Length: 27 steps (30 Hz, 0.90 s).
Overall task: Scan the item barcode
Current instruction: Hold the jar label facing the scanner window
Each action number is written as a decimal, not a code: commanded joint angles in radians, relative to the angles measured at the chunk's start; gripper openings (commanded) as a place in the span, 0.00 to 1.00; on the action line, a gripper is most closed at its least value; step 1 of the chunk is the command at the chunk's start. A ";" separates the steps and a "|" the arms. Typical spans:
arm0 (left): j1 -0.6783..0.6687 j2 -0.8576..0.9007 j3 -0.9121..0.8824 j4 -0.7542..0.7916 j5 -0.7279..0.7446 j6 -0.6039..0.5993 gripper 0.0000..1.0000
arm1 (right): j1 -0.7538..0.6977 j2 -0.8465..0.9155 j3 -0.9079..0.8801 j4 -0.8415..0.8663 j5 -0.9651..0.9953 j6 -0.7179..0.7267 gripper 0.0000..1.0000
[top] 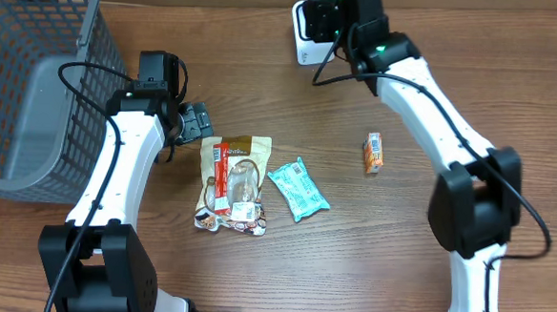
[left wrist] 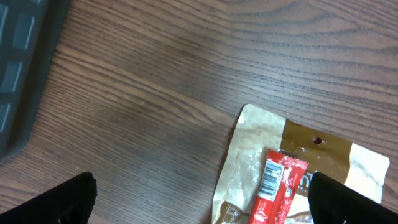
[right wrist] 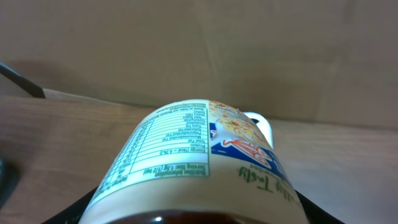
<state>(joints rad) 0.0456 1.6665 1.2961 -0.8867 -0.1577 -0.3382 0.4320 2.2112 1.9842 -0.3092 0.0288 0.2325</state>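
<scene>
Scan step. Right claw [top: 335, 16] grips the cup [right wrist: 193, 162] over the scanner [top: 307, 38], far table edge (barcode not visible). Next: rotate cup until code faces scanner. Left claw [left wrist: 205, 202] wide, empty, near snack bag [left wrist: 261, 143].

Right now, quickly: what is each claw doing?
Left claw: open, holding nothing.
Right claw: closed on a cup with a printed label.

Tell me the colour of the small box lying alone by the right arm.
The small box is orange; the overhead view shows it best.
</scene>
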 commanded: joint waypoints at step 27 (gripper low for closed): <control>-0.007 -0.006 0.018 0.001 -0.002 -0.010 1.00 | 0.002 0.278 0.020 0.566 0.060 0.056 0.43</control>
<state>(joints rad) 0.0456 1.6665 1.2961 -0.8867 -0.1577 -0.3382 0.4335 2.4859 1.9842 0.2195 0.0746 0.2783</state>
